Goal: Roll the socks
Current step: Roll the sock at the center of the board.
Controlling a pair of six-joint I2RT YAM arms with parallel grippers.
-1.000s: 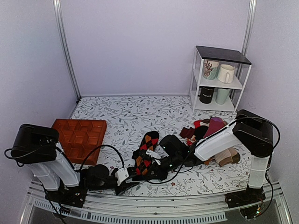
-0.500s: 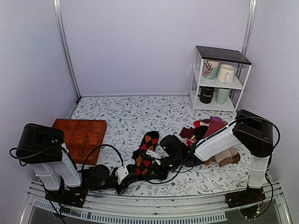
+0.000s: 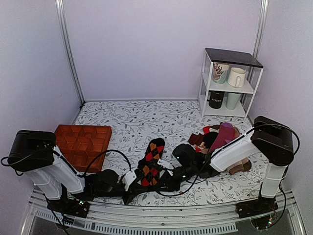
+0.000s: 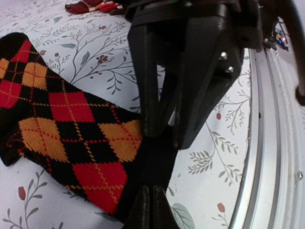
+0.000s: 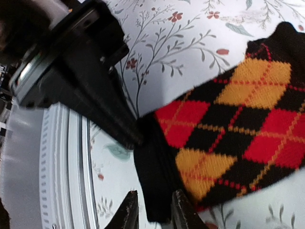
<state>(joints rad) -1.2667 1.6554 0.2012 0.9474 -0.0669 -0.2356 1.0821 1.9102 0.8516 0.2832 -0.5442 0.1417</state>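
The socks (image 3: 150, 162) are a black pair with red and orange diamonds, lying flat with the black cuff (image 4: 157, 157) nearest the arms. My left gripper (image 4: 150, 191) is shut, its tips pinching the cuff's edge. In the right wrist view the left gripper (image 5: 136, 137) meets the corner of the cuff (image 5: 157, 176). My right gripper (image 5: 153, 198) is open with the cuff's end between its fingertips. The left wrist view shows the right gripper (image 4: 169, 136) standing over the cuff. From above, the two grippers meet low at the socks' near end (image 3: 142, 183).
A brown-orange compartment tray (image 3: 83, 143) lies at the left. A heap of other socks (image 3: 222, 134) sits at the right, under the right arm. A white shelf with mugs (image 3: 229, 83) stands at the back right. The metal rail of the table's edge (image 4: 271, 143) runs close in front of the cuff.
The left gripper has closed on the cuff. The right gripper has opened, and its arm has shifted a little to the right. The socks lie slightly straighter.
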